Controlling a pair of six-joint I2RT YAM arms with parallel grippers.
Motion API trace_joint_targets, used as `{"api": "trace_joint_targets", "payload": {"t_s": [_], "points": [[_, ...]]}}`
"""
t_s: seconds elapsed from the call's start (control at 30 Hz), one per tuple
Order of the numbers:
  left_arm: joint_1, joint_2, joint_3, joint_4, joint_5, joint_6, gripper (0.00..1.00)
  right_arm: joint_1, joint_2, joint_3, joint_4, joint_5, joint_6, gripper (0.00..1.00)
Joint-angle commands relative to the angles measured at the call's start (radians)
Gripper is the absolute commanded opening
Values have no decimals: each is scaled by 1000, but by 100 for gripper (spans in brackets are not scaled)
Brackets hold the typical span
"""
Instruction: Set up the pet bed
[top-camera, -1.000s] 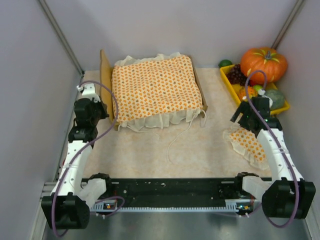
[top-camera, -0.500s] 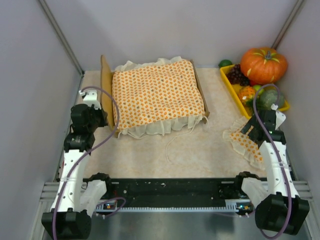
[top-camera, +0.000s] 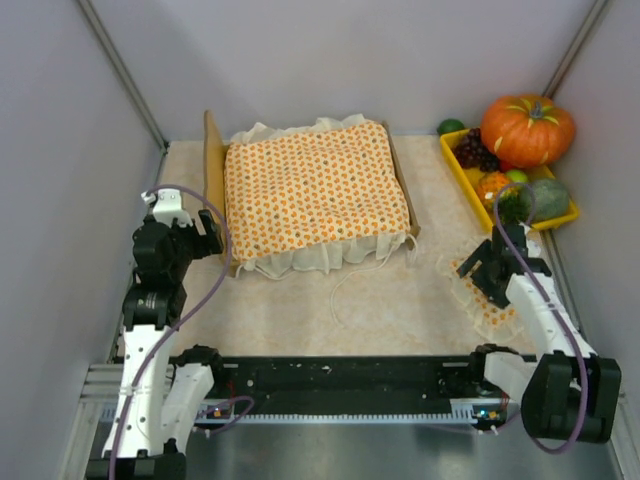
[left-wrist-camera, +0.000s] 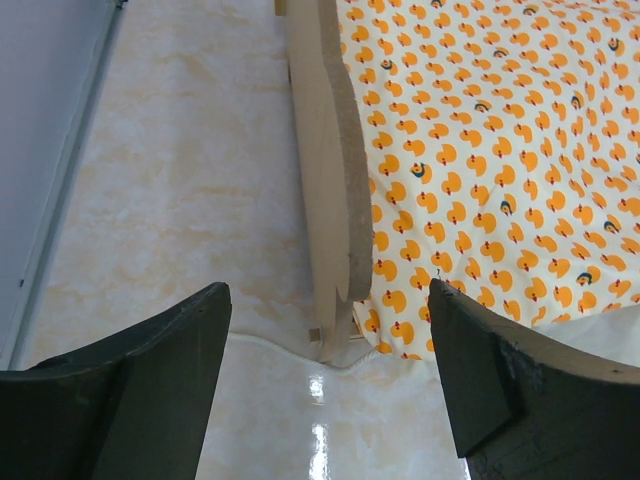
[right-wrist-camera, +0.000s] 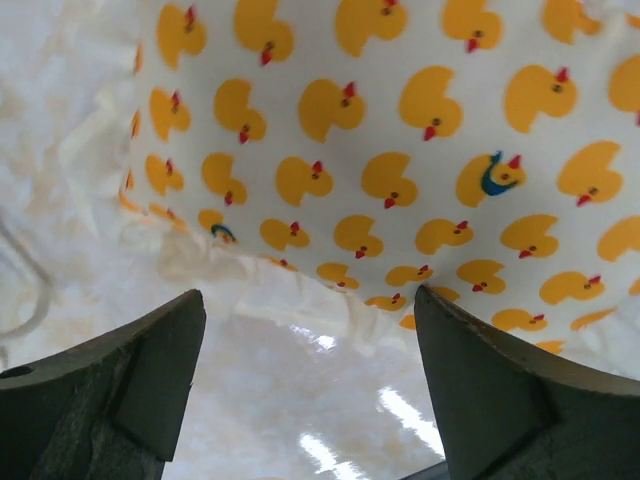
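Finds the pet bed (top-camera: 212, 180) at the back middle of the table (top-camera: 400, 290), headboard to the left, covered by a duck-print bedspread (top-camera: 315, 185) (ruffles spilling over the near edge). Shows the left gripper (left-wrist-camera: 328, 295) just beside the headboard's near corner, jaws spread, gripping nothing. Shows the right gripper (right-wrist-camera: 310, 298) likewise spread, low over the matching pillow (right-wrist-camera: 400, 150), well right of the bed.
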Motion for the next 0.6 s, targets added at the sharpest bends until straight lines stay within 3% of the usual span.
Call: {"api": "trace_joint_targets", "payload": {"t_s": [0.0,0.1,0.2,0.33,0.37,0.4,0.5,0.57], "points": [[12,-26,-9,47,-87,-20,84,172,-62,-27,62,-60,263,84],[17,-37,-15,47,-95,-20,85,263,-71,-28,126,-80,361,84],[20,-38,-18,42,-98,-17,85,286,-73,46,122,-79,308,83],[21,-43,-24,34,-110,-10,85,288,-139,148,47,-62,48,81],[23,-43,-26,36,-115,-11,85,289,-151,177,-6,-24,-56,81],[23,-44,-24,37,-116,-10,85,289,-172,186,-28,112,-89,82],[26,-46,-23,44,-110,-17,85,285,-170,179,-28,250,-274,86],[28,-54,-23,47,-104,-20,85,216,-110,196,-25,187,-340,87]]}}
